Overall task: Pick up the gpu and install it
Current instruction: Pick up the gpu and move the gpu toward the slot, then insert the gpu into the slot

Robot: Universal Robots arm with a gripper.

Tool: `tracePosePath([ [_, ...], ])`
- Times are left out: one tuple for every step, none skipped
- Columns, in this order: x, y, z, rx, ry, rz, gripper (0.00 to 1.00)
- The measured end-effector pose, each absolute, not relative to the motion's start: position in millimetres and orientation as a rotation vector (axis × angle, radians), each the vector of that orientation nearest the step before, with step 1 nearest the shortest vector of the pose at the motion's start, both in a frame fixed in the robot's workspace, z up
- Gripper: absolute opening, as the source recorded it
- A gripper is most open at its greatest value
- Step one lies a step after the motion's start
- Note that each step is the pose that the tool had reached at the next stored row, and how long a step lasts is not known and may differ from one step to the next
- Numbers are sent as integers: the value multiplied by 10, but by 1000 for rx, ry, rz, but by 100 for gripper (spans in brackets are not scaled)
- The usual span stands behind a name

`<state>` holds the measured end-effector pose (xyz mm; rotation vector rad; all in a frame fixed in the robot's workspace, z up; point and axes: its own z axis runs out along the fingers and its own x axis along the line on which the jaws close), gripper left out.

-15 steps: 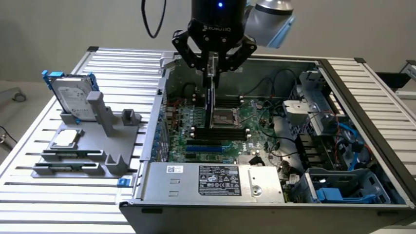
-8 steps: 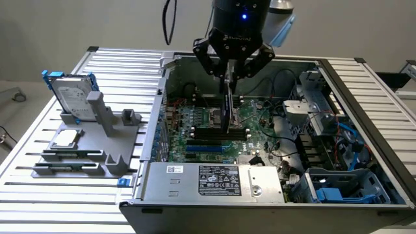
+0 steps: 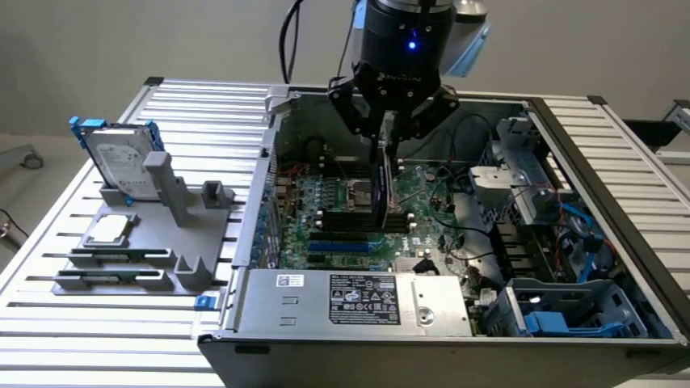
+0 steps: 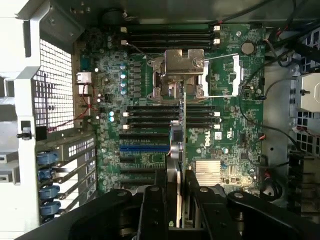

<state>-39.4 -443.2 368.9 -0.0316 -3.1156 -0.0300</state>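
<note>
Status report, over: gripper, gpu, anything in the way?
Gripper shut on gpu. Card on edge over motherboard. Nothing seen between card and board.

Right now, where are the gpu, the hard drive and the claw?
gpu (image 3: pixel 382 190), exterior view, middle of the upright card.
hard drive (image 3: pixel 113 158), exterior view, silver face.
claw (image 3: pixel 386 137), exterior view, between its fingertips.

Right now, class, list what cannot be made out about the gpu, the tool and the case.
Faces of the gpu: wrist view sees it edge-on.
Whether its lower edge touches the motherboard: wrist view looks down along it; exterior view's angle leaves it unsettled.
Cut off by the exterior view's top edge: arm above the tool.
Print too small, exterior view: power supply label.
</note>
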Motion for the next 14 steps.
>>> tracePosePath([
  [-390, -4428, 3670, -31, -3116, -30, 27],
  [-390, -4427, 3651, -30, -3116, -30, 27],
  [-390, -4427, 3647, -30, -3116, -30, 27],
  [-390, -4426, 3647, -30, -3116, -29, 27],
  [-390, -4426, 3647, -30, -3116, -29, 27],
  [-390, -4427, 3647, -30, -3116, -29, 27],
  [-390, -4427, 3647, -30, -3116, -29, 27],
  [-390, -4427, 3647, -30, -3116, -29, 27],
  [-390, -4427, 3647, -30, -3116, -29, 27],
  [-390, -4427, 3647, -30, -3116, -29, 27],
  [-390, -4427, 3647, -30, -3116, -29, 27],
  [-390, -4427, 3647, -30, -3116, -29, 27],
  [-390, -4427, 3647, -30, -3116, -29, 27],
  [-390, -4426, 3647, -30, -3116, -29, 27],
])
